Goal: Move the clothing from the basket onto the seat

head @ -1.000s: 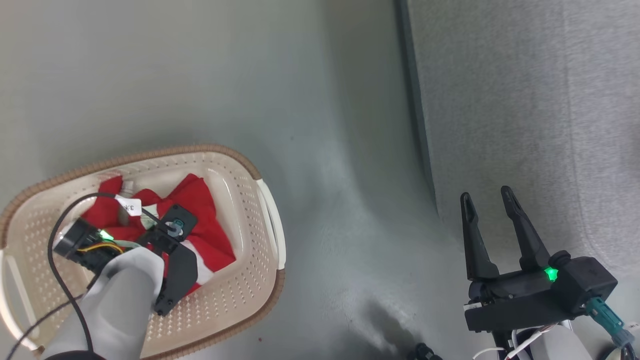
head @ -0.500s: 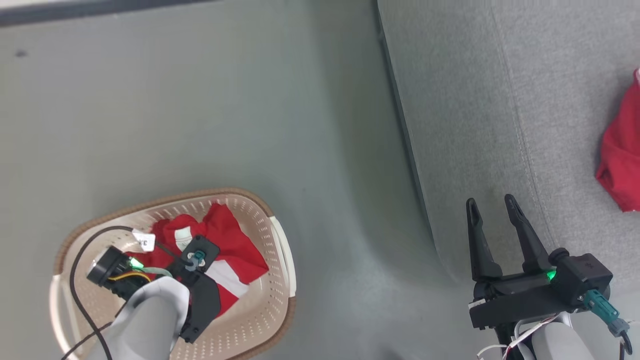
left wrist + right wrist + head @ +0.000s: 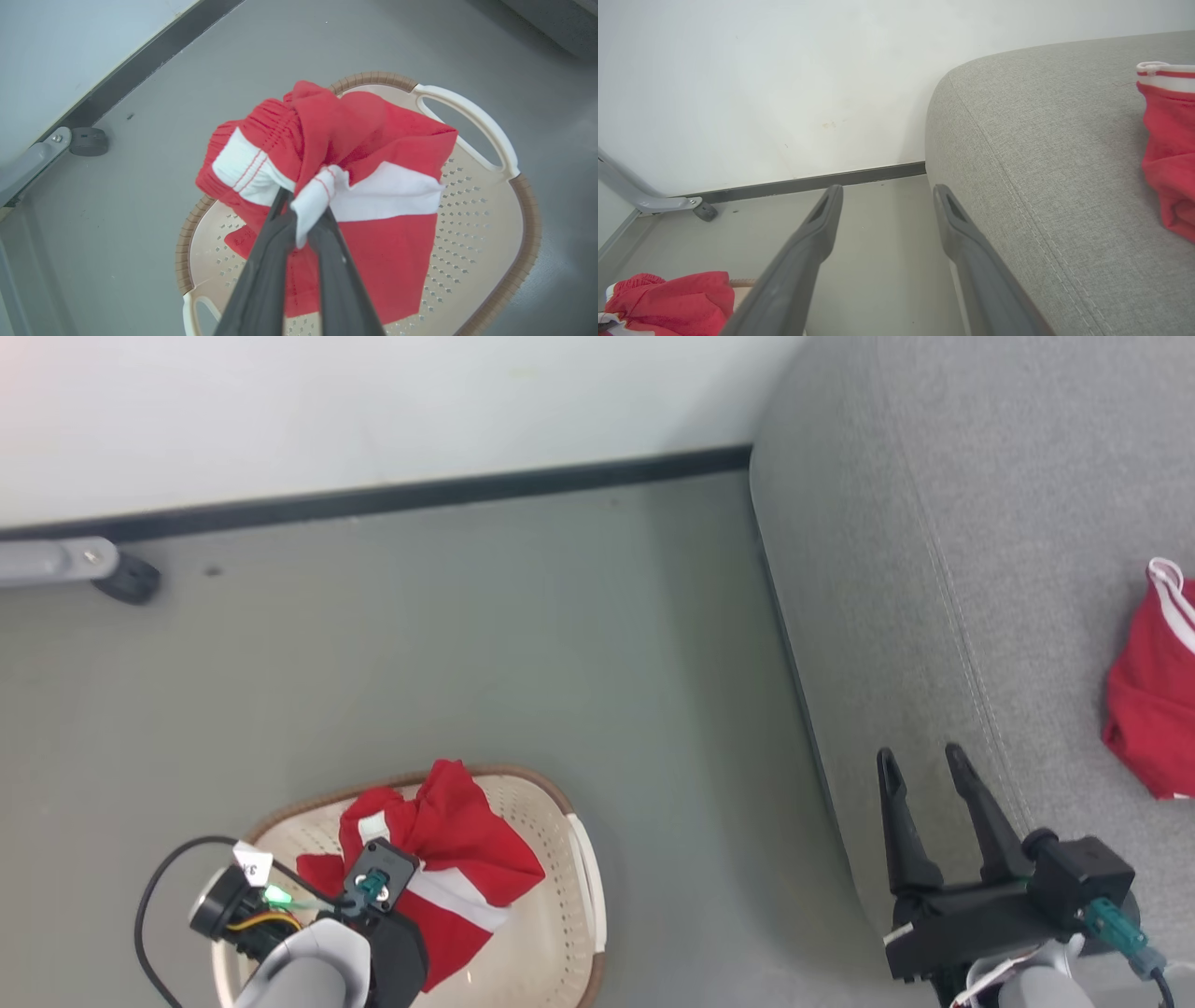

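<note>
Red garment point(image 3: 373, 154), white-striped, hangs bunched over the basket point(image 3: 525, 224), pinched in my left claw point(image 3: 303, 219). Right of the basket, my right claw point(image 3: 918, 753) stands wide and empty by the seat point(image 3: 934, 523), where another red garment point(image 3: 1153, 709) lies farther off.

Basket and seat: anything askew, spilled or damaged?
Nothing stands out. The basket sits upright, the left end effector grips a red garment above it, and a second garment lies on the seat.
</note>
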